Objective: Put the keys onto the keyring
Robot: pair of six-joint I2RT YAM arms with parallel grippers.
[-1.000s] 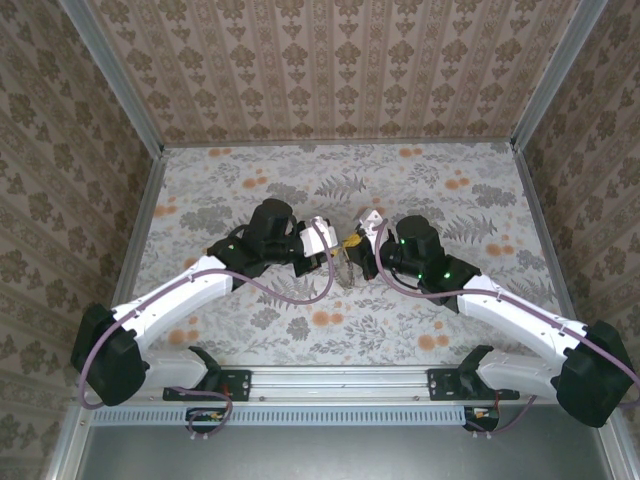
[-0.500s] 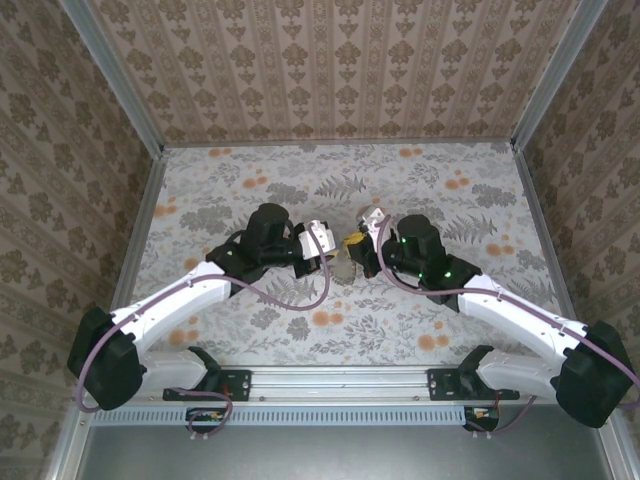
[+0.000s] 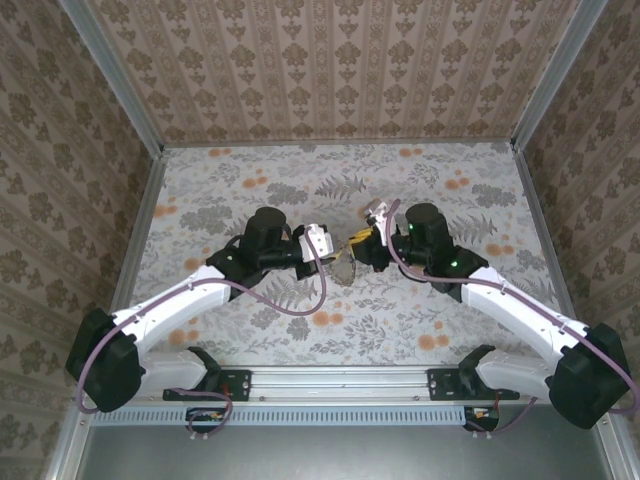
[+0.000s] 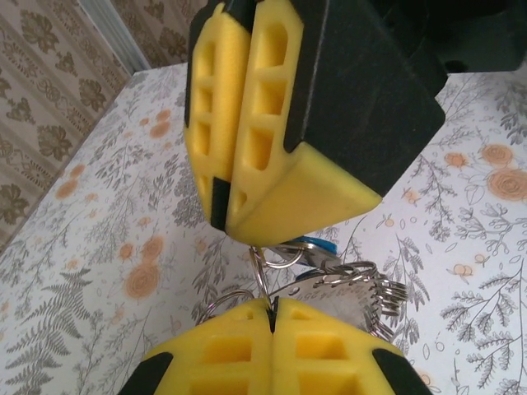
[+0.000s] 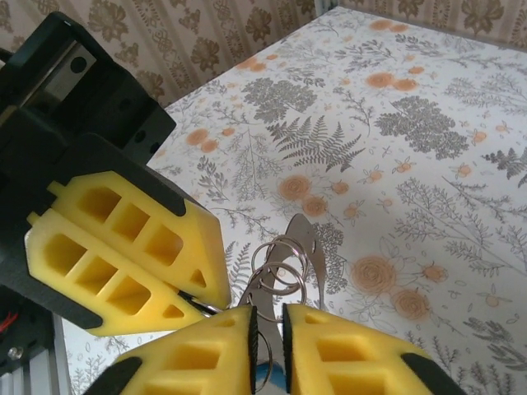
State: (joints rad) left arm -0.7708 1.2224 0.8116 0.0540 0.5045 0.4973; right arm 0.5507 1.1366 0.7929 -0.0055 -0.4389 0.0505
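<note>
Floral-print tabletop (image 3: pixel 240 190); patterned wallpaper walls (image 3: pixel 340 60); grey metal rail (image 3: pixel 340 380) along near edge

The top external camera hangs high above and behind the arm bases (image 3: pixel 220 380), looking down and forward from far off over the whole table (image 3: pixel 450 175) and its papered walls (image 3: pixel 330 70). The left wrist camera sits right behind the left hand (image 4: pixel 272 311), its own yellow fingers (image 4: pixel 214 354) along the bottom edge, facing the right hand (image 4: pixel 224 216) at very close range, while the right wrist camera looks back the opposite way. Both wrist views share the spot where the hands meet around the metal rings (image 5: pixel 280 255), seen small at mid-table from above.
</note>
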